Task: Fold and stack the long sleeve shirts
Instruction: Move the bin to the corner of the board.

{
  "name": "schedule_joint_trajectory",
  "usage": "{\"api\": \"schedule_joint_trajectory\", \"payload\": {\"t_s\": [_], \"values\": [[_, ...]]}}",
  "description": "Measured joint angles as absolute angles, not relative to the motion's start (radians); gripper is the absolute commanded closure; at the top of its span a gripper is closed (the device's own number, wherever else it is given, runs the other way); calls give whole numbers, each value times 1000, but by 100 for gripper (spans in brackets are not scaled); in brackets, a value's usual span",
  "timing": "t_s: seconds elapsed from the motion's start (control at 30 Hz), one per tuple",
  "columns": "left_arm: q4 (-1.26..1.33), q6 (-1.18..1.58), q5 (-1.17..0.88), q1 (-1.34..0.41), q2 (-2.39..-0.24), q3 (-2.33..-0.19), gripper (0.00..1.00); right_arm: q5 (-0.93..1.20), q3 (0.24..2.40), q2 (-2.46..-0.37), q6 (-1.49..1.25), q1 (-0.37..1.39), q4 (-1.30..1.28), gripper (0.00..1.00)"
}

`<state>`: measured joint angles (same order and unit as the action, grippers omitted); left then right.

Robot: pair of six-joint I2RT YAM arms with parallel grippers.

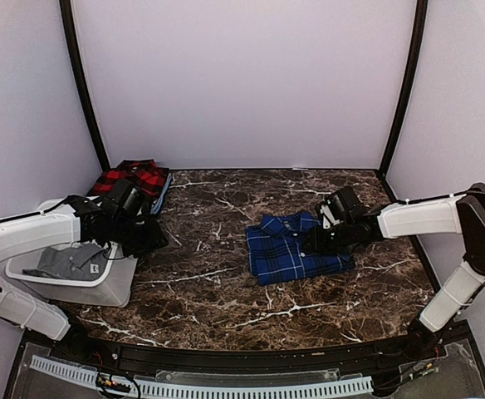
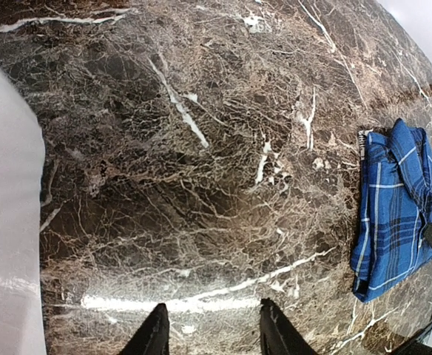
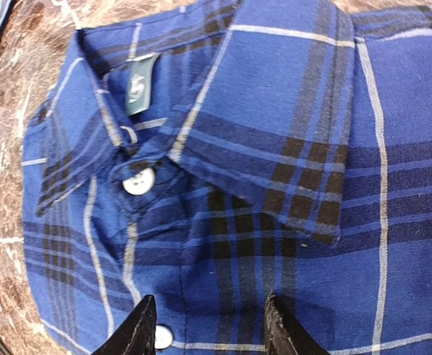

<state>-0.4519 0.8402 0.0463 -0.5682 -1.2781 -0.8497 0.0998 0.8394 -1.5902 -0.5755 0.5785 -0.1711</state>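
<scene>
A white plastic bin (image 1: pixel 101 287) stands at the left edge of the dark brown, white-veined marble table (image 1: pixel 226 307), with a grey piece of cloth (image 1: pixel 64 262) lying inside it.

The dark blue plaid cloth shirt with thin white lines (image 1: pixel 288 253) lies folded into a neat rectangle on the marble, to the right of the bin and well apart from it, collar toward the back wall. In the right wrist view the shirt (image 3: pixel 275 148) fills the picture: collar flat, a small green label (image 3: pixel 140 85) inside the neck, a white button (image 3: pixel 138 181) below it.

The red-and-black plaid cloth shirt (image 1: pixel 130 176) sits folded behind the bin, in the table's back left corner.

The left gripper (image 1: pixel 143 237) hangs just beside the bin's far right corner. In its own view the left gripper (image 2: pixel 212 336) has its two dark fingers (image 2: pixel 157 336) spread with nothing between them, over bare marble (image 2: pixel 164 148), and the blue shirt (image 2: pixel 393 207) shows off to the right.

The right gripper (image 1: pixel 315 241) is over the half of the blue shirt farther from the bin. In its wrist view the right gripper (image 3: pixel 208 333) has its fingers (image 3: pixel 282 329) standing apart, low above the shirt front just under the collar, with the cloth lying flat between them and not pinched. Whether the tips touch the fabric cannot be told.
</scene>
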Motion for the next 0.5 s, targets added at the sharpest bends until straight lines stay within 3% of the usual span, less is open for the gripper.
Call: {"api": "schedule_joint_trajectory", "payload": {"t_s": [0.13, 0.5], "values": [[-508, 848, 77, -590, -1295, -908, 50, 114, 854, -1563, -562, 579, -186, 49], [-601, 840, 254, -695, -1506, -1233, 48, 141, 914, -1524, -522, 579, -189, 44]]}}
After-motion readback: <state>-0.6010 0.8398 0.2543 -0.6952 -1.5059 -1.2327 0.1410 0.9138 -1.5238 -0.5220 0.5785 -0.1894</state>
